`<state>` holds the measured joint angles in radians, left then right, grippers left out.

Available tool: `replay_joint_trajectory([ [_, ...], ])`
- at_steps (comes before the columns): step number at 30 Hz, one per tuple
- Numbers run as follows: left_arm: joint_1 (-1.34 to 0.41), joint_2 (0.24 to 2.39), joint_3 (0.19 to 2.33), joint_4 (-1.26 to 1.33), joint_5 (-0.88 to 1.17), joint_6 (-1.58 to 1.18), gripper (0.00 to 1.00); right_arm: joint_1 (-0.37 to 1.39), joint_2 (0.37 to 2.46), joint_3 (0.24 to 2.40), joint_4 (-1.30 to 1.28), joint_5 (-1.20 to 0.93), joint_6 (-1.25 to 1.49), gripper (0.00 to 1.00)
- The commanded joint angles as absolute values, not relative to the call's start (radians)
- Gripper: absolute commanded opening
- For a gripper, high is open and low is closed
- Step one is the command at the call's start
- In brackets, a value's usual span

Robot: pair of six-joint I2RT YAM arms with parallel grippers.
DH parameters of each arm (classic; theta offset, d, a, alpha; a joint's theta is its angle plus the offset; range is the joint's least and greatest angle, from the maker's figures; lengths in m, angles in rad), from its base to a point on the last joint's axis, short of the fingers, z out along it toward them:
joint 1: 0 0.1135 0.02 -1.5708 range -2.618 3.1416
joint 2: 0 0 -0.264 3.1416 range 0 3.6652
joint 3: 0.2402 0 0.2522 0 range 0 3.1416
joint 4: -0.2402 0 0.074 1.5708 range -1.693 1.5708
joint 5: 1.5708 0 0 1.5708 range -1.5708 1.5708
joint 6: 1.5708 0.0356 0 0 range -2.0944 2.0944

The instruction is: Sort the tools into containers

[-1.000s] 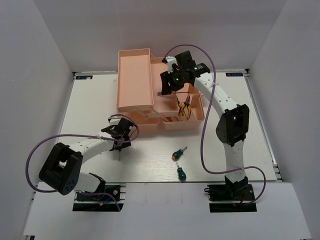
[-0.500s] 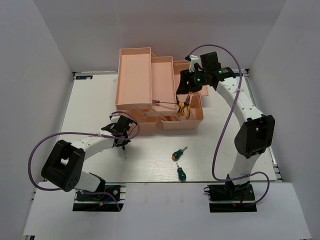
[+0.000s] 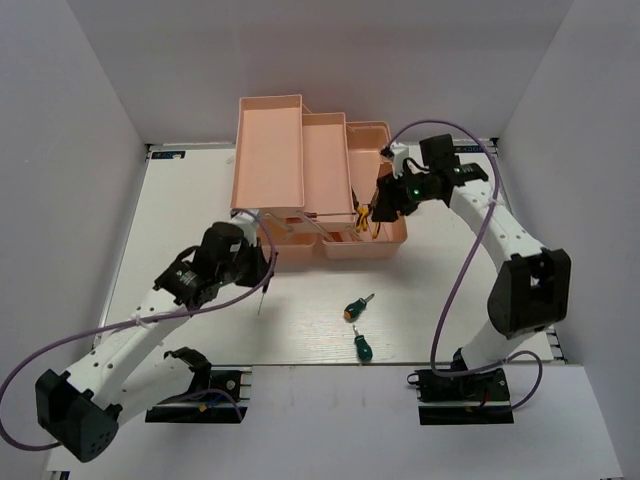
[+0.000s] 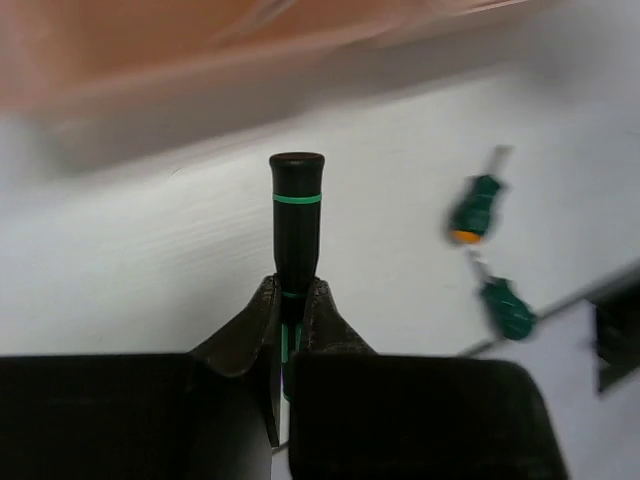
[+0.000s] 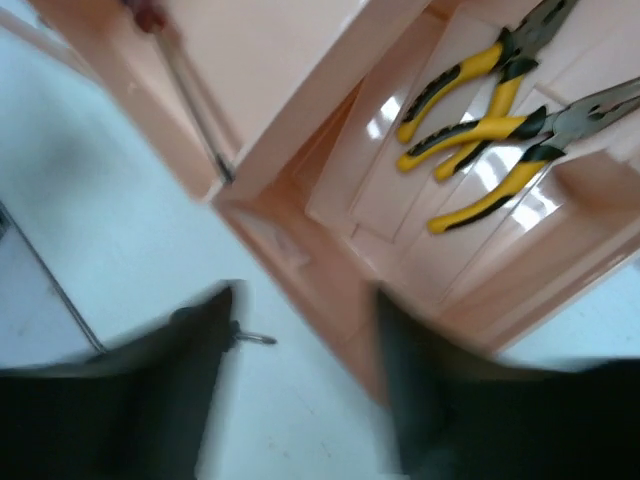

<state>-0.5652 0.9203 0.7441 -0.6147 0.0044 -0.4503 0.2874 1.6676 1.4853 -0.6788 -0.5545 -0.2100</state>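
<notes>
My left gripper (image 4: 293,292) is shut on the thin black-green screwdriver (image 4: 296,215), whose handle sticks out past the fingertips. From above, that gripper (image 3: 254,266) hangs over the table just in front of the salmon-pink toolbox (image 3: 270,100), and the screwdriver's shaft (image 3: 263,298) points down. My right gripper (image 3: 373,207) hovers over the toolbox's right tray, open, with nothing between its blurred fingers (image 5: 195,345). Two yellow-and-black pliers (image 5: 470,90) lie in that tray (image 5: 400,200). Two green stubby screwdrivers (image 3: 355,307) (image 3: 362,346) lie on the table in front of the box.
The toolbox stands open at the back middle with its trays fanned out and thin metal hinge rods (image 3: 300,228) along the front. White walls close in the table on three sides. Purple cables loop off both arms.
My left gripper shut on the thin screwdriver and lifted it off the table, toward the toolbox. The right gripper moved from the box's middle to its right tray.
</notes>
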Motion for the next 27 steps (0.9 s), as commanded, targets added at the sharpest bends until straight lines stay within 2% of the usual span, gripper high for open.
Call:
replay_joint_trajectory([
  [1,-0.577,1.014,0.928,-0.603,0.271,-0.305,0.0,0.259,1.548,1.382,-0.618,-0.678,-0.359,0.44],
  [2,-0.577,1.053,1.019,-0.586,0.308,-0.292,0.0,0.259,1.522,1.364,-0.614,-0.71,-0.403,0.14],
  [3,-0.587,1.095,1.07,-0.553,0.308,-0.27,0.0,0.25,1.491,1.315,-0.606,-0.722,-0.422,0.0],
  [8,-0.597,1.398,1.406,-0.465,0.307,-0.232,0.0,0.242,1.422,1.233,-0.627,-0.733,-0.489,0.0],
  [16,-0.597,1.785,1.78,-0.497,0.091,-0.262,0.0,0.215,1.301,1.12,-0.623,-0.712,-0.491,0.0],
  [18,-0.597,1.851,1.845,-0.515,0.075,-0.262,0.03,0.215,1.281,1.111,-0.626,-0.709,-0.497,0.1],
  [19,-0.597,1.885,1.923,-0.549,0.054,-0.262,0.09,0.213,1.275,1.095,-0.627,-0.709,-0.499,0.33],
  [20,-0.597,1.948,1.963,-0.564,0.054,-0.262,0.18,0.213,1.273,1.091,-0.64,-0.71,-0.505,0.42],
  [21,-0.597,1.975,2.001,-0.578,0.043,-0.262,0.42,0.213,1.272,1.091,-0.647,-0.713,-0.535,0.51],
  [22,-0.597,1.999,2.07,-0.587,0.043,-0.253,0.52,0.213,1.27,1.086,-0.667,-0.733,-0.548,0.65],
  [24,-0.597,2.029,2.129,-0.598,0.055,-0.253,0.66,0.213,1.272,1.088,-0.695,-0.765,-0.672,0.69],
  [27,-0.597,2.02,2.154,-0.589,0.055,-0.253,0.7,0.212,1.278,1.08,-0.866,-0.885,-0.927,0.7],
])
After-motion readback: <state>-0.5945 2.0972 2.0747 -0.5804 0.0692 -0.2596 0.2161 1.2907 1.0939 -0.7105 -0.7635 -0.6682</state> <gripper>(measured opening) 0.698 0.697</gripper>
